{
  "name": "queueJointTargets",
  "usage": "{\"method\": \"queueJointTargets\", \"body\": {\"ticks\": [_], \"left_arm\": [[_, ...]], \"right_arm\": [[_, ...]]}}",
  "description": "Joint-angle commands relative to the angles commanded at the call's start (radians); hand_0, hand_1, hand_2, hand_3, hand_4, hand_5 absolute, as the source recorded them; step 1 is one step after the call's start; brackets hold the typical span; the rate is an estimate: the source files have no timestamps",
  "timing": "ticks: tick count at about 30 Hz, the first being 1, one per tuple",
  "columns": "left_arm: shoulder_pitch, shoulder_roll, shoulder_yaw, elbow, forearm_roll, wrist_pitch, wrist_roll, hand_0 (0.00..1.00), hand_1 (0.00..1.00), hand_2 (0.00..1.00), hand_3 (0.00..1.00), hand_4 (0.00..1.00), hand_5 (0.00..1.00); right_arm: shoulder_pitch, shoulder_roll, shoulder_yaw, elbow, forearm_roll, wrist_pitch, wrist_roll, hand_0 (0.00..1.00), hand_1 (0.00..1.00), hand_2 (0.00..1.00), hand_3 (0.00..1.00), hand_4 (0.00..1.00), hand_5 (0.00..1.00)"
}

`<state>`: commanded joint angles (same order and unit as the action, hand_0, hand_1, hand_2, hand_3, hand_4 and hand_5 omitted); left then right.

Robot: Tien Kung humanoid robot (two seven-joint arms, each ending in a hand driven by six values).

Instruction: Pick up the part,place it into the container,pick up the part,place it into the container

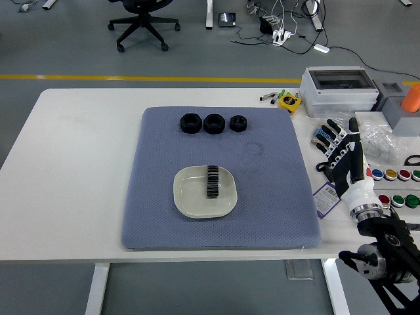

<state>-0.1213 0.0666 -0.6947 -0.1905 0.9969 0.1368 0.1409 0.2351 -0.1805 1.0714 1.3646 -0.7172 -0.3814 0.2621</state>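
Note:
Three black nut-shaped parts lie in a row at the far side of the blue-grey mat. A white shallow dish sits on the mat's middle, with a black toothed part standing across it. My right hand hovers over the table just right of the mat, fingers spread and pointing away from me, holding nothing. It is well apart from the dish and from the nuts. The left arm does not show.
Right of the mat lie a barcode tag, a yellow tape measure, a grey plastic box, a clear bag and coloured buttons. An office chair stands on the floor beyond the table.

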Motion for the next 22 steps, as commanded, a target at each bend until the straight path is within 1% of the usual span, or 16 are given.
{"method": "queueJointTargets", "body": {"ticks": [8,13,17,22], "left_arm": [[-0.001,-0.001,-0.003,0.000,0.005,-0.001,0.002,0.740,0.692,0.649,0.583,0.640,0.617],[-0.001,-0.002,-0.009,-0.001,0.015,-0.002,0.004,0.740,0.692,0.649,0.583,0.640,0.617],[-0.001,-0.002,-0.009,-0.001,0.016,-0.002,0.004,0.740,0.693,0.649,0.583,0.641,0.618],[-0.002,-0.004,-0.008,-0.001,0.013,-0.001,0.004,0.740,0.692,0.650,0.583,0.641,0.618]], "right_arm": [[-0.009,0.011,-0.031,-0.012,-0.010,-0.009,0.028,0.932,0.847,0.872,0.860,0.998,0.998],[-0.018,0.035,-0.022,-0.027,-0.025,0.011,0.028,0.932,0.847,0.872,0.860,0.998,0.998],[-0.020,0.042,-0.019,-0.034,-0.053,0.036,0.021,0.935,0.847,0.870,0.858,0.998,0.998],[-0.023,0.044,-0.018,-0.043,-0.065,0.036,0.016,0.937,0.848,0.870,0.853,0.998,0.998]]}}
